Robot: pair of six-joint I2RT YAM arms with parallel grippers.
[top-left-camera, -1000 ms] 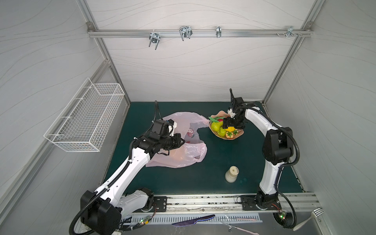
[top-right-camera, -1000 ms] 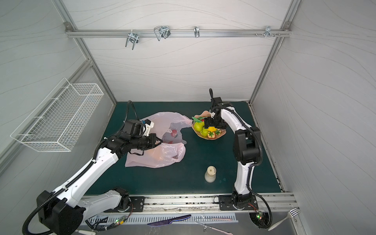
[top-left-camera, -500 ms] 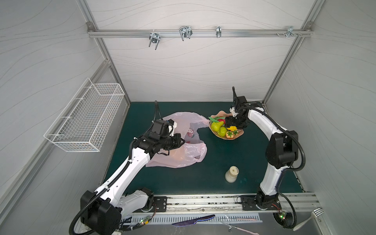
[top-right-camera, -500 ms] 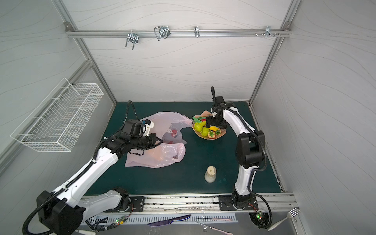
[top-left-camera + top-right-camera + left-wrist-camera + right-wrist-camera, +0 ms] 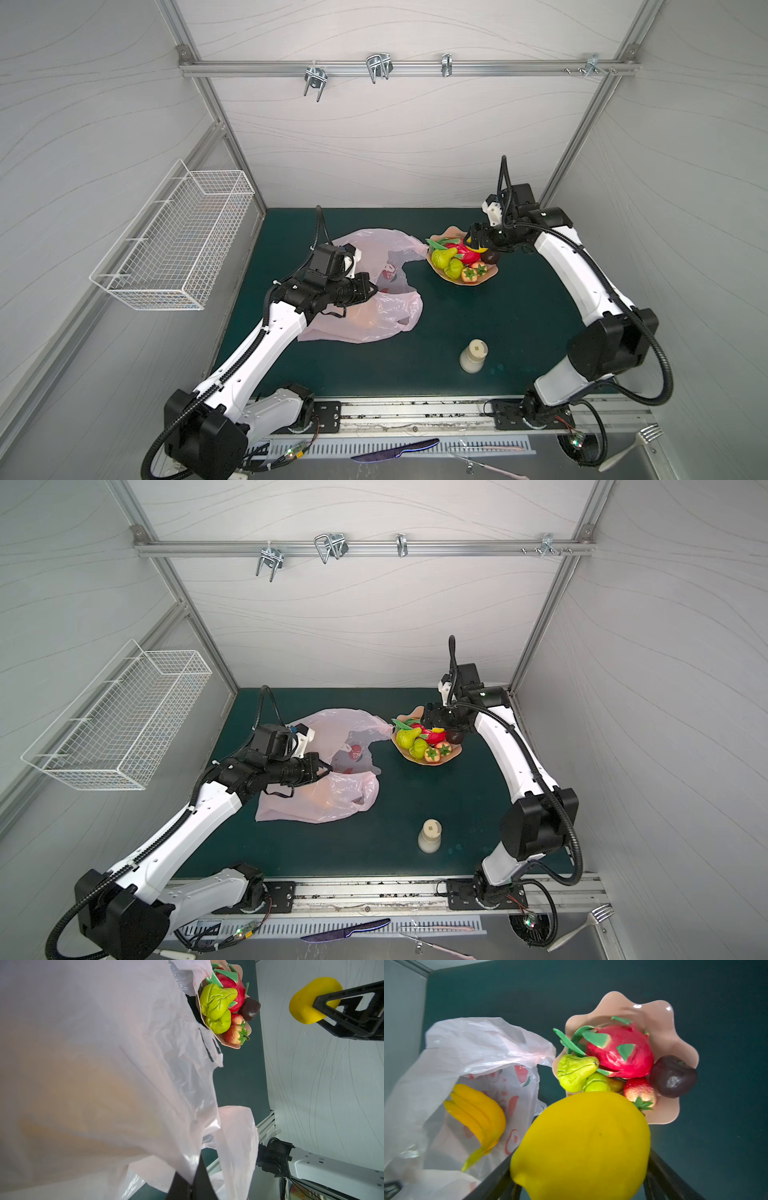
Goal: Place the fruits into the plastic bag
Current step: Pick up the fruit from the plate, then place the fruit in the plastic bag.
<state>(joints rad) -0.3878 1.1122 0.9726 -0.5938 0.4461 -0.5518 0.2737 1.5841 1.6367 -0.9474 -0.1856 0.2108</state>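
Note:
My right gripper (image 5: 581, 1167) is shut on a yellow lemon (image 5: 581, 1147) and holds it just above the wavy peach plate (image 5: 654, 1012); the lemon (image 5: 305, 1001) also shows in the left wrist view. On the plate lie a red dragon fruit (image 5: 620, 1051), green pears (image 5: 575, 1072), a strawberry (image 5: 639, 1091) and a dark brown round fruit (image 5: 672, 1076). The pale-pink plastic bag (image 5: 386, 307) lies left of the plate (image 5: 486, 278), with a banana bunch (image 5: 477, 1113) inside. My left gripper (image 5: 192, 1184) is shut on the bag's edge, holding its mouth up.
A cream bottle (image 5: 473, 356) stands near the front of the green mat. A white wire basket (image 5: 174, 249) hangs on the left wall. A knife (image 5: 395, 451) and a fork (image 5: 631, 444) lie on the metal strip in front.
My right gripper has risen from the plate with the lemon between its jaws. The left arm and the bag have stayed put.

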